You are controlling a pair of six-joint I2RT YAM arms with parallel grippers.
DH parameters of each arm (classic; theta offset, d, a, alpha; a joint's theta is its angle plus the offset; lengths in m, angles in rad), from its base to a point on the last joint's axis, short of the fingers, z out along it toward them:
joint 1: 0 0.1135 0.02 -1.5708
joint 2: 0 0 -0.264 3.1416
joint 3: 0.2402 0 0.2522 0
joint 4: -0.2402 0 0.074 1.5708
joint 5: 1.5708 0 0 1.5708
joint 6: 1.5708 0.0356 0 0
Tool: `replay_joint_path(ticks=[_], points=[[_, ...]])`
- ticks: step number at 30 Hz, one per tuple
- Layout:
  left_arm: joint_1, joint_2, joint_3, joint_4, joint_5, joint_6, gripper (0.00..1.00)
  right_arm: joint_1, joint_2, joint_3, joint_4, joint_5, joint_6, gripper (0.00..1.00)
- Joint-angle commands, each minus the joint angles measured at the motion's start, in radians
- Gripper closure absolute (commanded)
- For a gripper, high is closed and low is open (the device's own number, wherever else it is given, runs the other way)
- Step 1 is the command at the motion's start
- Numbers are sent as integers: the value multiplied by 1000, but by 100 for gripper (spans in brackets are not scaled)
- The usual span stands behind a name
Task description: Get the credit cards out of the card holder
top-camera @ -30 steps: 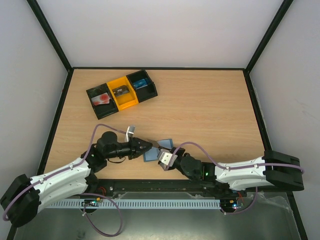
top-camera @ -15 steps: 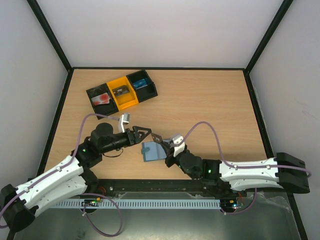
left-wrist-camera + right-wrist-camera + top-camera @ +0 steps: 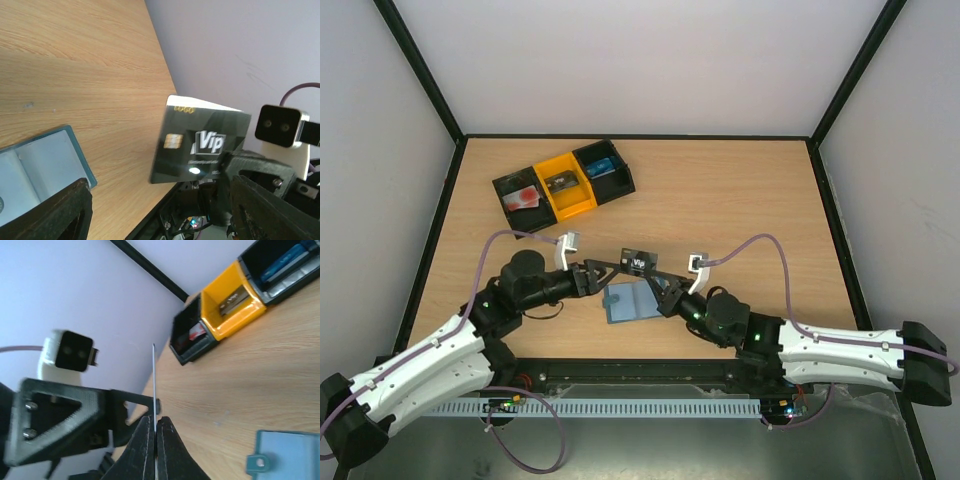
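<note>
A black plastic credit card (image 3: pixel 638 262) lettered "Vip" is clamped by one edge between the closed fingers of the right gripper (image 3: pixel 654 277) and held above the wooden table (image 3: pixel 740 210) at mid-frame. The left gripper (image 3: pixel 611 273) is spread wide with nothing held, just left of the card. The flat blue-grey folding card holder (image 3: pixel 628 301) is laid unfolded on the table just below the card in the frame

Robot lab test cell: white walls (image 3: pixel 640 60), black frame (image 3: pixel 420 70), wooden tabletop (image 3: pixel 740 200).
</note>
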State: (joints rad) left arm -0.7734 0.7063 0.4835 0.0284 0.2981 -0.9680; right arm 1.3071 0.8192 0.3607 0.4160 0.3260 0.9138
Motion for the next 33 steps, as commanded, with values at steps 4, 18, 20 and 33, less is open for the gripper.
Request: replay_joint_path(ticks=[4,18,20,33], points=[[7,-20,-59,185,101,-50,24,-30,-77,-23,92,-147,131,98],[-1,-28,-215,547,167,-248,38,-37,-80,-119,242,-165,331,98],[-3,-22,-217,550,162,-251,42,-36,-72,-117,242,-168,341,98],[-10,-1,-210,490,104,-258,97,-39,-95,-156,204,-137,376,96]])
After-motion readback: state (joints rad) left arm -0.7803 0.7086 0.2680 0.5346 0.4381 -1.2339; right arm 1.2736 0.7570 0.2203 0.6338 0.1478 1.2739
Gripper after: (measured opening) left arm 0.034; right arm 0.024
